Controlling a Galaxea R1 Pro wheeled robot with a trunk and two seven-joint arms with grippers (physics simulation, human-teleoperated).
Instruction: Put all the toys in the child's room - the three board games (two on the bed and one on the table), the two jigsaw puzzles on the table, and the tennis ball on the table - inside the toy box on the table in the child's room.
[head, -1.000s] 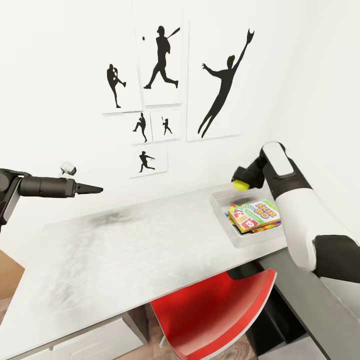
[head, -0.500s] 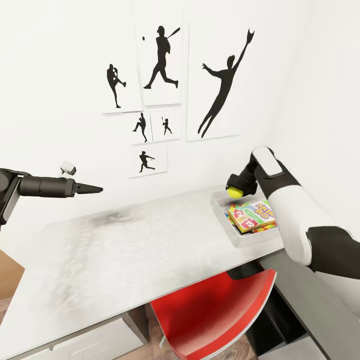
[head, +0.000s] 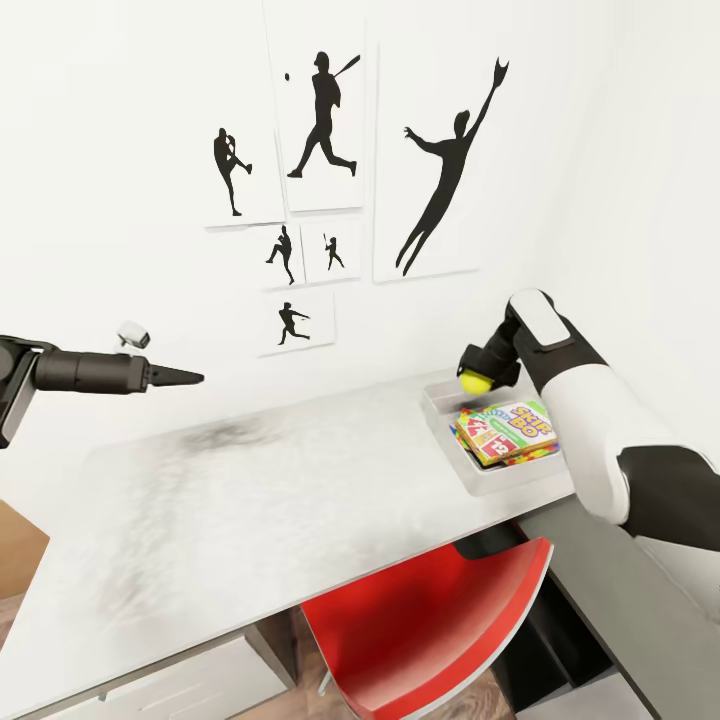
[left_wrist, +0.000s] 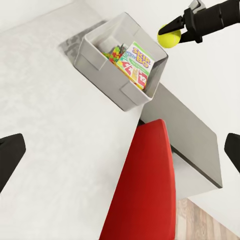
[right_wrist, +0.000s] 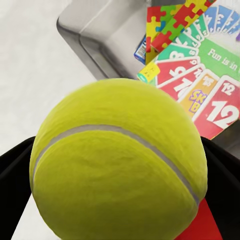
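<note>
White wall with black baseball silhouette posters (head: 322, 115) behind a long pale grey surface (head: 250, 500); a lower dark grey side unit (head: 630, 610) joins it at the right end. Red chair (head: 425, 630) tucked under the front edge.

Toy box (head: 443, 400) sits at the far right end of the surface, near the wall. Inside: yellow-green and red board game (head: 512, 428) on top, tilted a bit, with a jigsaw puzzle (right_wrist: 172, 22) of multicoloured pieces sticking out beneath it and a blue box edge (right_wrist: 141, 49) under that. How many items are stacked under the top game: cannot tell.

Right claw (head: 478, 372) hangs over the back corner of the toy box, pinching the tennis ball (head: 475, 381) between its two dark fingers (left_wrist: 175, 23). Ball is in the air, above the box, not touching the contents. In the right wrist view the ball (right_wrist: 117, 162) is held right in front of the lens with box and game below.

Left claw (head: 185, 378) hovers well to the left, above the bare part of the surface, pointing to the right. Its fingertips (left_wrist: 9, 157) stand far apart in the left wrist view, spread wide, holding nothing.
</note>
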